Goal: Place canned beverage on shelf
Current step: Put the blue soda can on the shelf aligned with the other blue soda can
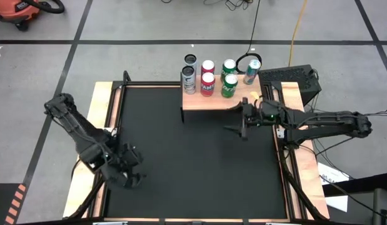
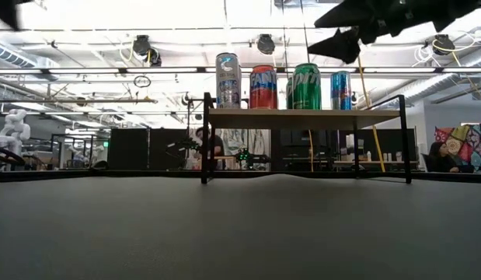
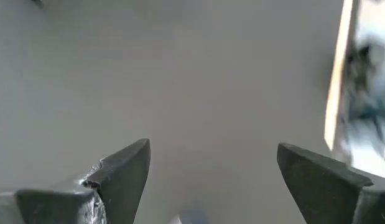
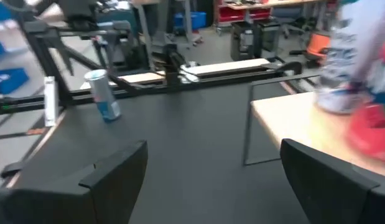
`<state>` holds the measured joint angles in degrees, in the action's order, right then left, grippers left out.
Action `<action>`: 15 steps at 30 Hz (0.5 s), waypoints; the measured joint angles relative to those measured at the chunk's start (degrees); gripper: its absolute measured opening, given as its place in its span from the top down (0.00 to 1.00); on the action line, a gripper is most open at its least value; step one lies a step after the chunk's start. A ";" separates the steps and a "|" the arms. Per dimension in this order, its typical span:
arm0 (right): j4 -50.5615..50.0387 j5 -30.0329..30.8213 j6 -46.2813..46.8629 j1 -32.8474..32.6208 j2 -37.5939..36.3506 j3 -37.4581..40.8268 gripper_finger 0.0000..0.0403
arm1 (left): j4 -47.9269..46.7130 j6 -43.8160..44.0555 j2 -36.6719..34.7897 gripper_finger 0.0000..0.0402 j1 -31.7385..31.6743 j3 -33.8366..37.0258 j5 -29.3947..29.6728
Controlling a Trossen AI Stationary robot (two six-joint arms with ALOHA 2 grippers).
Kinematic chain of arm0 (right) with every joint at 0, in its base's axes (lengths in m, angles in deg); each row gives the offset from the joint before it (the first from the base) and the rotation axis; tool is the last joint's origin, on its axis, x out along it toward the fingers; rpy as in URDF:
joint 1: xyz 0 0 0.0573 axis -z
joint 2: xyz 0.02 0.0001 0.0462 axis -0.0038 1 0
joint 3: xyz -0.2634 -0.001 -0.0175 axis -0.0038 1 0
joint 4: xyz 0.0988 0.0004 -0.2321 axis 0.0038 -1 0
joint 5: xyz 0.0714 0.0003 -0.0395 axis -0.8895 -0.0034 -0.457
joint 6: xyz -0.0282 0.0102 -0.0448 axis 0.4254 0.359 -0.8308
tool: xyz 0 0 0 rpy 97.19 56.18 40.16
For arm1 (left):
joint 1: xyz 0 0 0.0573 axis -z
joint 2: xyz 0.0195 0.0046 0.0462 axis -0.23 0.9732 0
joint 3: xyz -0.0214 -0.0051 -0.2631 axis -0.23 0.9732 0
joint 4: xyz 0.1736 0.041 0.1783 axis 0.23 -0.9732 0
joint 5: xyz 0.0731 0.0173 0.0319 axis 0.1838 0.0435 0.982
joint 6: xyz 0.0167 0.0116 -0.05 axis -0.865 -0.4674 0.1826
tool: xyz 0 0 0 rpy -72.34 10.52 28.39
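The shelf (image 1: 212, 100) is a light-wood board on black legs at the table's far edge. On it stand several cans: silver (image 2: 228, 80), red (image 2: 263, 86), green (image 2: 306, 85) and blue (image 2: 340, 89). My right gripper (image 1: 234, 119) hangs open just in front of the shelf's right part, pointing toward the table's left, with nothing between its fingers (image 4: 214, 146). One more silver-and-blue can (image 4: 104, 93) stands on the black table near its left edge. My left gripper (image 1: 132, 178) is at the near left, open, slanting down over that can.
The black table top (image 1: 193, 156) has a wooden rim (image 1: 105, 106) at its sides. A black box (image 1: 293, 78) with cables sits at the far right, behind the right arm. An orange vacuum (image 1: 18, 12) stands on the floor beyond the table.
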<state>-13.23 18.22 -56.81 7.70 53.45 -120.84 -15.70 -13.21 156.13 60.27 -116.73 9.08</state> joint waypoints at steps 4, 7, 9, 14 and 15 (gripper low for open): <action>6.78 0.04 1.82 -2.46 0.49 4.10 0.13 | -3.19 6.90 0.32 0.13 3.75 0.00 -5.86; 8.75 0.15 2.57 -3.46 1.39 5.82 0.13 | -4.61 11.81 0.28 0.13 5.37 -0.03 -9.82; 9.34 0.16 2.78 -3.90 2.54 6.25 0.13 | -6.27 15.01 0.31 0.13 6.06 -0.01 -13.05; 10.48 0.17 3.22 -5.01 6.47 6.41 0.13 | -8.93 20.55 0.95 0.13 7.47 -0.03 -17.77; 11.05 0.20 3.22 -5.34 7.25 6.41 0.13 | -8.92 20.75 1.24 0.13 7.65 -0.03 -18.33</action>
<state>-2.17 18.41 -53.59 2.36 60.70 -114.42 -24.63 7.54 157.37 67.92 -116.76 -9.25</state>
